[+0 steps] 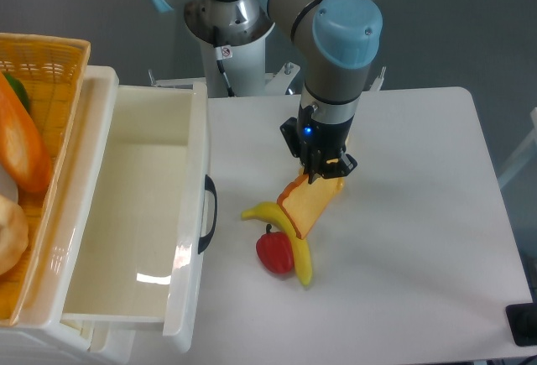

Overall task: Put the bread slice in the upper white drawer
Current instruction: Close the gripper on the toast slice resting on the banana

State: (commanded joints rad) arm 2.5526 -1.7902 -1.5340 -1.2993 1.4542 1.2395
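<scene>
While the gripper (323,174) hangs over mid-bench, I see its jaws clamped on the top edge of the bread slice (308,204), which hangs in the air above a banana (289,239). The upper white drawer (126,214) stands open to the left, well apart.

A yellow banana (289,235) lies on the white table (419,214), curving from upper left down to lower right. Touching its left side sits 1 red fruit (274,252) with a dark stem (an apple or pepper, hard to tell). At the far left, a woven yellow-orange basket (50,54) holds a long orange baguette (21,147) and a pale round bun (10,235), partly cut off.
</scene>
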